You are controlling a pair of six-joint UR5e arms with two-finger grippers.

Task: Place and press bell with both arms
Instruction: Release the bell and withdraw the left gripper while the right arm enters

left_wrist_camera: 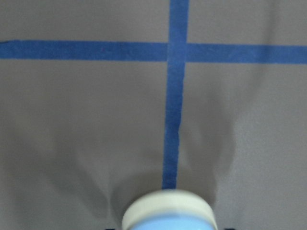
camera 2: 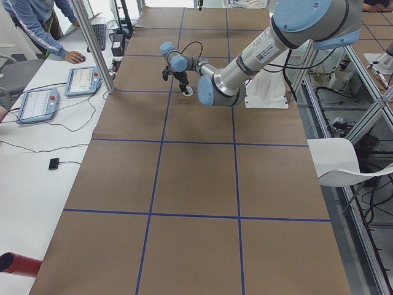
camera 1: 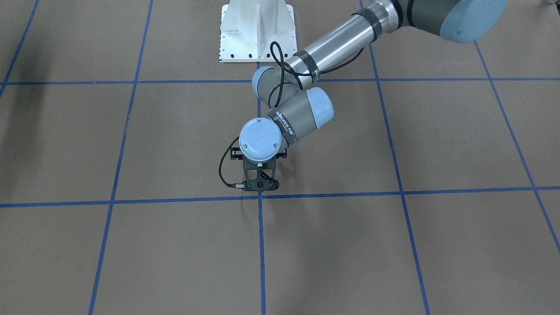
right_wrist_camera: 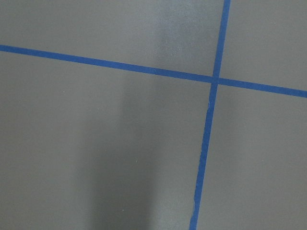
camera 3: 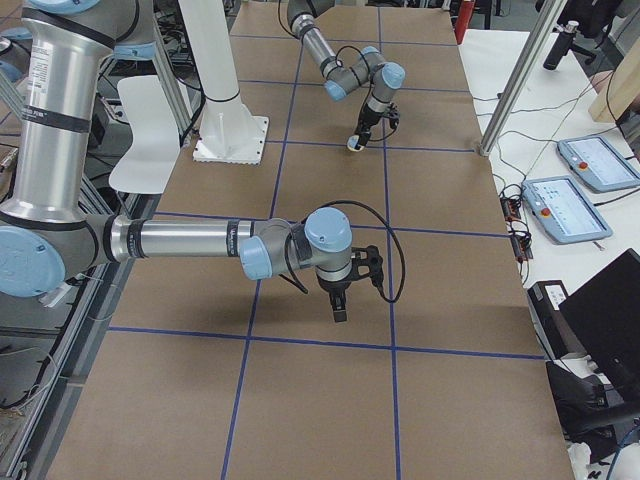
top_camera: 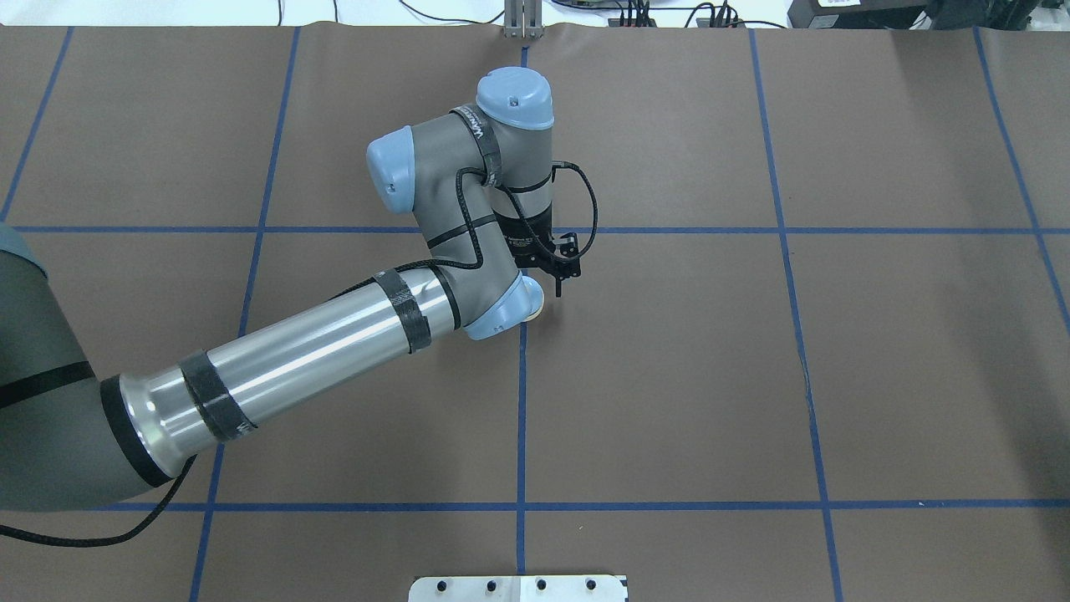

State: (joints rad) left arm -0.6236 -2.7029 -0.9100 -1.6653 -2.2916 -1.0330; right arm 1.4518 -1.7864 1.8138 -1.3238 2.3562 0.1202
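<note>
Left hand (camera 1: pixel 260 186) at bell (left_wrist_camera: pixel 168 214) low over table (top_camera: pixel 836 376); can't tell if it's gripping or releasing. A careless retreat could tip or roll it. Right hand (camera 3: pixel 340 308): empty, can't tell if open or closed.

Blue-and-cream bell (left_wrist_camera: pixel 169 216), upright, over blue line (left_wrist_camera: pixel 175 120)

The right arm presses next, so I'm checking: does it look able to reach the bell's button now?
Probably not yet: the left end effector is right over the bell, covering its top, and the right end effector hangs far along the table.
</note>
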